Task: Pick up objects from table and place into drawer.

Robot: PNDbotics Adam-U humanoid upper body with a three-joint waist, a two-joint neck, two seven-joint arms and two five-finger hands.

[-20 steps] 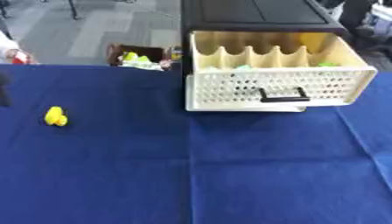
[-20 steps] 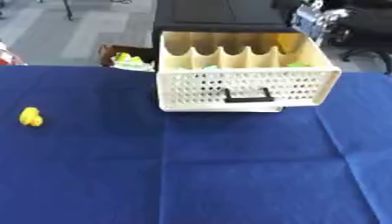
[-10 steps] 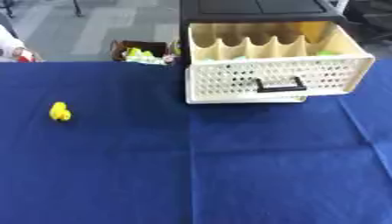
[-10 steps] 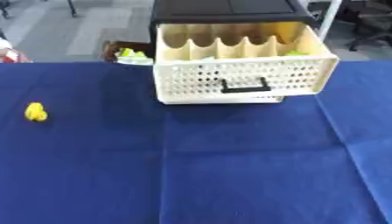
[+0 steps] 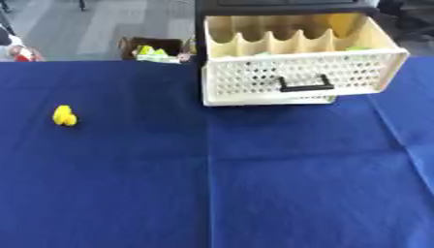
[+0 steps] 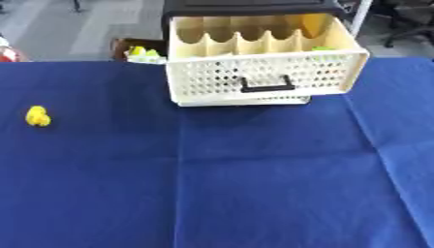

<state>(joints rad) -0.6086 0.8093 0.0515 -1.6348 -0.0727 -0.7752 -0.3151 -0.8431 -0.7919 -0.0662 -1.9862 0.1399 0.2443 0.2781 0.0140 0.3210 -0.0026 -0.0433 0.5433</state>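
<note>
Counter [image 5: 254, 193] covered in blue cloth; cream perforated drawer [image 5: 301, 80] stands pulled open at the far edge, black handle [image 5: 305, 85] facing the camera, slotted dividers inside; a green item shows in its right front part. Small yellow object [image 5: 64, 116] lies on the cloth at left, well apart from the drawer. Neither hand in either view; state of fingers cannot be told. Box [image 6: 135, 51] with green contents behind the counter.

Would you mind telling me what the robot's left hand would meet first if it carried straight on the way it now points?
Neither hand shows in either view, so no line can be drawn. On the blue cloth lie only a small yellow object and the open drawer.
</note>
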